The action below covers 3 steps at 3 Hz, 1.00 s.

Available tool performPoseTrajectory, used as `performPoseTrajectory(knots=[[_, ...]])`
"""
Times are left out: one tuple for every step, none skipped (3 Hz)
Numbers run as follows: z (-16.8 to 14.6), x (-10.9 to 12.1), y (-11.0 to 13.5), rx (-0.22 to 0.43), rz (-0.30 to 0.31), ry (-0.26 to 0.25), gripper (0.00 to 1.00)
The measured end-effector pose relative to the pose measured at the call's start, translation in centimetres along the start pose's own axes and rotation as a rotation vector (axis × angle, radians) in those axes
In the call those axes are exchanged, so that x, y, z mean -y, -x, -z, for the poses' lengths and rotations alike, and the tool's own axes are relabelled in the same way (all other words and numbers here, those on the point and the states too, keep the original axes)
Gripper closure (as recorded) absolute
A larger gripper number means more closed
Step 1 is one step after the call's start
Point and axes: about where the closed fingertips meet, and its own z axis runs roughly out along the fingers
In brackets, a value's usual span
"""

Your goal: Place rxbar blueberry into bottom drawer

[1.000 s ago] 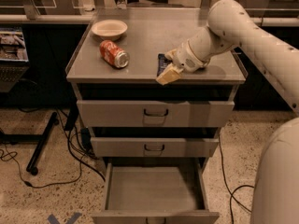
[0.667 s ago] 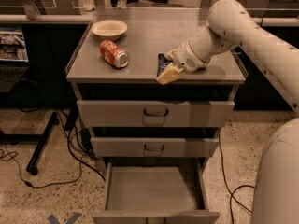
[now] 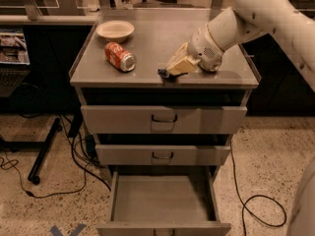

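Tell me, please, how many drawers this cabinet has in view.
3: top drawer and middle drawer, both shut, and the bottom drawer pulled open beneath. The end effector is near the front edge of the cabinet top.

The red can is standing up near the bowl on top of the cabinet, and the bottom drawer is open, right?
Not quite: the camera view shows the red can lying on its side, not standing. It is near the bowl on the cabinet top, and the bottom drawer is open. The gripper is at the top's front edge, right of the can.
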Motion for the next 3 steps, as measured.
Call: performPoseTrajectory(knots=[[1.4, -0.6, 1.1, 0.021, 0.014, -0.006, 1.0], [1.5, -0.9, 1.9, 0.045, 0.031, 0.02, 1.0], [2.0, -3.4, 1.8, 0.099, 0.062, 0.111, 1.0]])
